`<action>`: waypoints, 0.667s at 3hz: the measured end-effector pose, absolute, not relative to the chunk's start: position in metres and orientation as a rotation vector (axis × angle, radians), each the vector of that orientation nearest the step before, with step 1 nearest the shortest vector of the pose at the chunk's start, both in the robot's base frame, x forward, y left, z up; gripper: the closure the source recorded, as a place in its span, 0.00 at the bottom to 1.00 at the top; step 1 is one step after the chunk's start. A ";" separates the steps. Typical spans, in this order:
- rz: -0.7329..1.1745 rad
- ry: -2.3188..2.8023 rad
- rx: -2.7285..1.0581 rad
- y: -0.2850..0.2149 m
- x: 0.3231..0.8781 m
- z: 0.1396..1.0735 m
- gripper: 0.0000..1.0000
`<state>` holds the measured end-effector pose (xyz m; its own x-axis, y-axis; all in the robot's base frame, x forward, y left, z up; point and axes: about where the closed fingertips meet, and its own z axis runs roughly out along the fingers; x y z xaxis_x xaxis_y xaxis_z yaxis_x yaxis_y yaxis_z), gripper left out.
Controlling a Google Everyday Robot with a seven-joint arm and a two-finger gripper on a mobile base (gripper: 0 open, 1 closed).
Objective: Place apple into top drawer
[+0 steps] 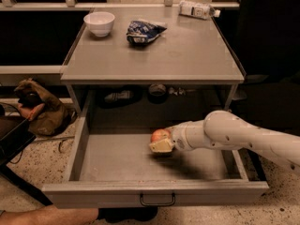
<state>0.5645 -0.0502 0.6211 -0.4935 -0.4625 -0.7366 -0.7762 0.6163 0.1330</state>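
The top drawer (117,198) is pulled wide open, its grey front panel with a dark wire handle (157,200) near the bottom of the view. My gripper (161,143) reaches in from the right on a white arm and sits inside the drawer, above its floor near the middle. The orange-red apple (159,135) is at the gripper's tip, between its pale fingers (161,147), partly hidden by them.
On the grey table top (187,55) stand a white bowl (99,23), a dark blue snack bag (143,31) and a lying plastic bottle (199,9). A brown bag (40,109) lies on the floor at left. A person's arm (56,215) shows at the bottom edge.
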 end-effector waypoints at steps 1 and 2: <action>0.602 2.168 -0.969 -0.050 0.564 0.621 0.00; 0.603 2.168 -0.969 -0.050 0.564 0.621 0.00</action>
